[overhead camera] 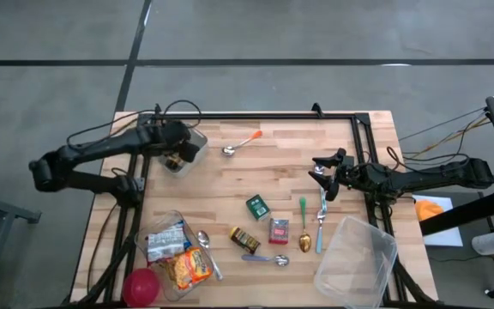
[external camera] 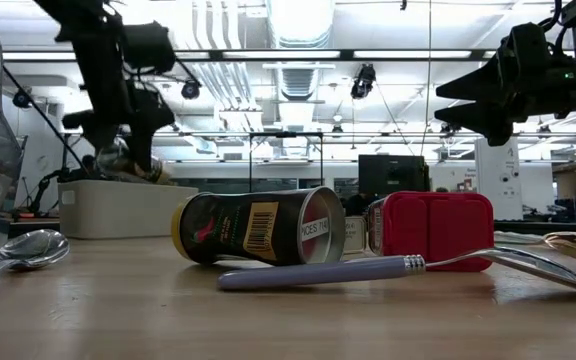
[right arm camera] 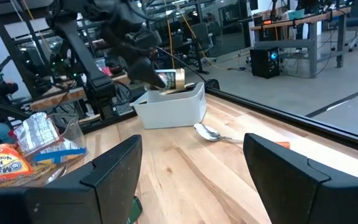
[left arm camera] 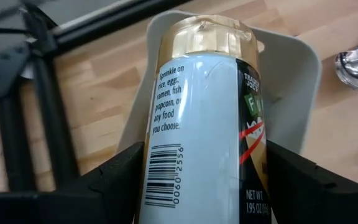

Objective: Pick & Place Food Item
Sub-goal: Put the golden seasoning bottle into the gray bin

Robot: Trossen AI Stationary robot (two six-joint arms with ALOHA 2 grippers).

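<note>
A seasoning jar (left arm camera: pixel 197 124) with a pale label and a gold cap (left arm camera: pixel 207 34) is held by my left gripper (overhead camera: pixel 177 156) over a white bin (left arm camera: pixel 291 68) at the table's far left. The right wrist view shows the jar (right arm camera: pixel 169 79) just above the bin (right arm camera: pixel 169 109), with its cap end over the opening. My right gripper (overhead camera: pixel 322 173) waits open at the table's right side, level, with nothing between its fingers (right arm camera: pixel 114 171). My left gripper pinches the jar's labelled body (left arm camera: pixel 160 180) between its two fingers, one on each side. The fingers slant down from above and lie along the jar. The jar is tilted with its gold cap pointing away from the gripper, down toward the bin's opening, clear of the table.
An orange-handled spoon (overhead camera: pixel 243 143) lies right of the bin. At mid-table are a green packet (overhead camera: pixel 257 206), a dark can (overhead camera: pixel 244 239), a red box (overhead camera: pixel 279 230) and several spoons. A clear tub (overhead camera: pixel 356 262) sits near right. A tub of noodle packets (overhead camera: pixel 174 249) and a red ball (overhead camera: pixel 141 286) sit near left.
</note>
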